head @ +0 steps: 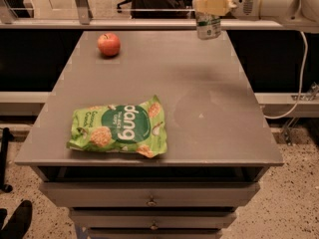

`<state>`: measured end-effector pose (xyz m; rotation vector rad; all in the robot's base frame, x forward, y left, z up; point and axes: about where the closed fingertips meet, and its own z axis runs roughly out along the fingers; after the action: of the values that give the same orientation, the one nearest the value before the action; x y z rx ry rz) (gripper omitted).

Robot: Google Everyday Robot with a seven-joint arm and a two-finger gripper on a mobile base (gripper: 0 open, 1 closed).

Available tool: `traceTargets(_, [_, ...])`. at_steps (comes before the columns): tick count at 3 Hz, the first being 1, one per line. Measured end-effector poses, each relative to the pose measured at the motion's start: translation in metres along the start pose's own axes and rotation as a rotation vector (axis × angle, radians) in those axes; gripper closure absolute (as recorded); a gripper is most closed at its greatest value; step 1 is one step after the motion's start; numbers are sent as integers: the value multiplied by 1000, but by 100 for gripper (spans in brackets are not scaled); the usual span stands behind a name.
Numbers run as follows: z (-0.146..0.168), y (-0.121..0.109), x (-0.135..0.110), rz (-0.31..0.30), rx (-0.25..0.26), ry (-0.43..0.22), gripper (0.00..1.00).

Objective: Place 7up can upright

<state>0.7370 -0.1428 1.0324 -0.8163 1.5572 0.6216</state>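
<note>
The 7up can is a small green-and-white can, held upright in the air above the far right corner of the grey table. My gripper reaches in from the upper right and is shut on the can's top part. The can's lower end hangs just over the table's back edge. The can's top is hidden by the cream-coloured fingers.
A red apple sits at the far left of the table. A large green snack bag lies flat near the front left. Drawers are below the front edge. A cable hangs on the right.
</note>
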Motion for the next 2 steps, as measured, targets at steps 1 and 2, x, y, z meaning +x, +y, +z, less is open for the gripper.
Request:
traceTargets(1, [19,29,-23,-97,-80,-103,100])
traceTargets(2, [17,29,-22,-93,-96,-131,100])
